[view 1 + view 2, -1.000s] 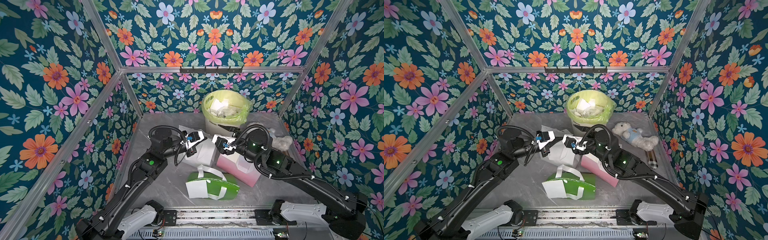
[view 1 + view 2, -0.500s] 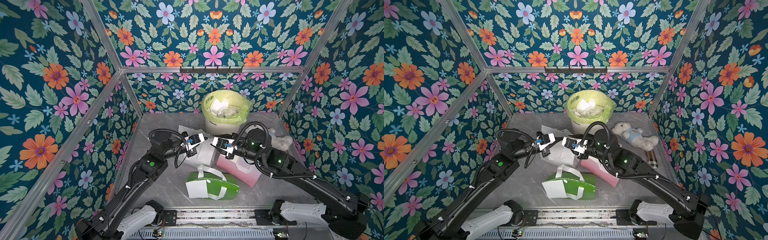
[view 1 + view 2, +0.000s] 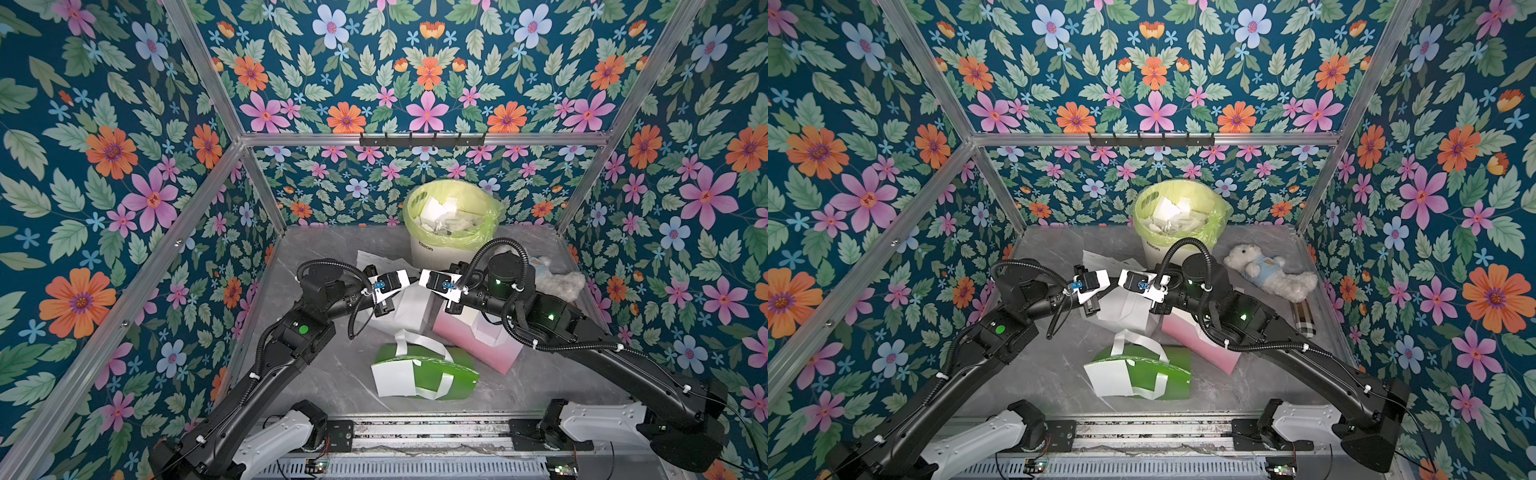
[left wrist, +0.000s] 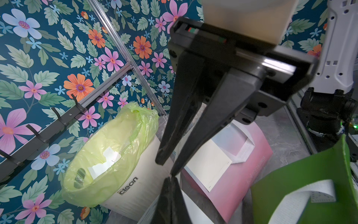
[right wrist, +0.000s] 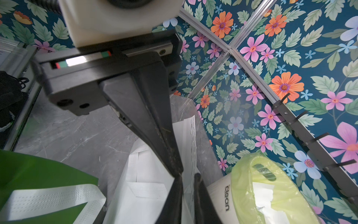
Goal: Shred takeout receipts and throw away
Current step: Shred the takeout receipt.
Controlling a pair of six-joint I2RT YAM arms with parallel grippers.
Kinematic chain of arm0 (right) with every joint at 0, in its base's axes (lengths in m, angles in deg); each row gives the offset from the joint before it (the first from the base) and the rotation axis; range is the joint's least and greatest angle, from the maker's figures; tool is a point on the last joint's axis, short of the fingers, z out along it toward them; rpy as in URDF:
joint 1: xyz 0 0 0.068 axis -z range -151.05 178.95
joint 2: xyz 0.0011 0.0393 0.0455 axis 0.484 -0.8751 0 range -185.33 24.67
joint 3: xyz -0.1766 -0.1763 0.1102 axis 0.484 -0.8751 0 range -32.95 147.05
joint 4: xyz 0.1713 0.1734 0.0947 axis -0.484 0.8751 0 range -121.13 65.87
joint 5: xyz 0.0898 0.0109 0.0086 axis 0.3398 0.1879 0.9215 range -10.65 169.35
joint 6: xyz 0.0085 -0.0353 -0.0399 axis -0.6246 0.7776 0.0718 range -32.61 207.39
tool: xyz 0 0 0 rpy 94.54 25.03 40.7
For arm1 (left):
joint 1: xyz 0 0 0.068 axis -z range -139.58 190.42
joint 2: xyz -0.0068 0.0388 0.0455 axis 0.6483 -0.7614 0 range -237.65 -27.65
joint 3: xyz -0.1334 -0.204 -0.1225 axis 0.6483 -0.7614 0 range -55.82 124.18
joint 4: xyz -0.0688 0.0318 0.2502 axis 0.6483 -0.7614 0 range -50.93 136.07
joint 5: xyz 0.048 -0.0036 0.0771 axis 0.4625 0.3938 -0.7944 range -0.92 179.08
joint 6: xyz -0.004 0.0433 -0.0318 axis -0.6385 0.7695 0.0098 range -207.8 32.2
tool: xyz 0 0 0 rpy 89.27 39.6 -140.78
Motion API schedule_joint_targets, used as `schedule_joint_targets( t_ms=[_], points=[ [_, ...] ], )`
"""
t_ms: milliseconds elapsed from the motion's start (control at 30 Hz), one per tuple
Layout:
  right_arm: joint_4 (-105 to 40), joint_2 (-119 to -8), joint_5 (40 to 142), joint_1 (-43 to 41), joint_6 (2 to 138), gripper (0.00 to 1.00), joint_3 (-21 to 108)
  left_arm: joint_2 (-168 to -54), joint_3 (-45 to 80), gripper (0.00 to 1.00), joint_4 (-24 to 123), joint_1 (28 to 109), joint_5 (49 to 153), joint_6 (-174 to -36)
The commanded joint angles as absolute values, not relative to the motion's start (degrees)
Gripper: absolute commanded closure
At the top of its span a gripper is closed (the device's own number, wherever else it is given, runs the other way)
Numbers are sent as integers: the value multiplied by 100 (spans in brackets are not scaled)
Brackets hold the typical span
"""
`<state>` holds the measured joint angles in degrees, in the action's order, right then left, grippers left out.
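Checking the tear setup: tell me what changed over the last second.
The right gripper slid toward the left gripper and its fingers partly closed, tips now meeting the left ones beside the receipt; whether they pinch it is unclear. The left gripper stayed shut on the receipt; bin, green bag and pink bag did not move.

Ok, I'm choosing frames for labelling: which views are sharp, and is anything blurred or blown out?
In both top views: sharp, evenly lit. Left wrist view: the left gripper is blurred near the lens; paper scraps in the bin glare white. Right wrist view: the scraps glare too; a bright reflection sits on the right gripper.
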<state>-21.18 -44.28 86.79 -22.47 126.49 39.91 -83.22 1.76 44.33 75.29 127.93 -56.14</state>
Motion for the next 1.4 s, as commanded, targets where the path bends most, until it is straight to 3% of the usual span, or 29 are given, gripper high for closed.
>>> schedule_joint_targets(
  t_ms=[0,1167,1367],
  points=[
    [-2166,-4444,8687,-2256,12725,85,3982,-8298,193,100,4580,7530,12924,-5546],
    [-1959,-4393,8511,-2255,13074,85,3941,-8293,157,100,4607,7548,12943,-5547],
    [-1980,-4447,8402,-2256,13304,96,3933,-8351,240,100,4554,7564,13072,-5689]
  ],
)
